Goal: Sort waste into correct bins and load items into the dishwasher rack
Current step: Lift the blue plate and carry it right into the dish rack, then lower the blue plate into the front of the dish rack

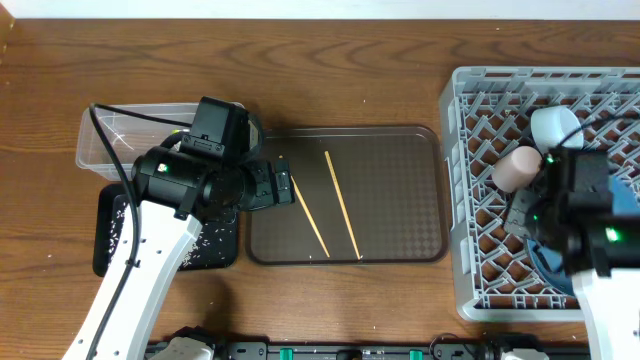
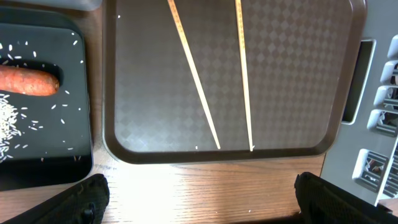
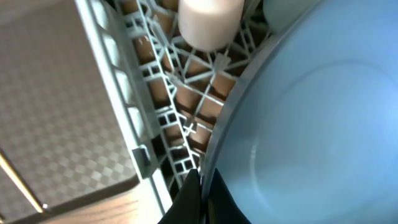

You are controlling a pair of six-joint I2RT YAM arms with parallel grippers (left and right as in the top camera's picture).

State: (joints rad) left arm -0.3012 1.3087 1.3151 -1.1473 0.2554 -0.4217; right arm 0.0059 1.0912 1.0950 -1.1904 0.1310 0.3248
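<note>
Showing from left wrist only: sausage (image 2: 28,81)

Arms apart: left hand (image 2: 202,200) wide, right hand (image 3: 200,194) closed.
The left fingers (image 2: 78,202) are spread far apart and face downward; the right fingertips are pressed together.

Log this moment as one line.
left hand open | right hand shut on plate at rack | chopsticks on brown tray | pink cup in rack | sausage, rice in black tray
</note>
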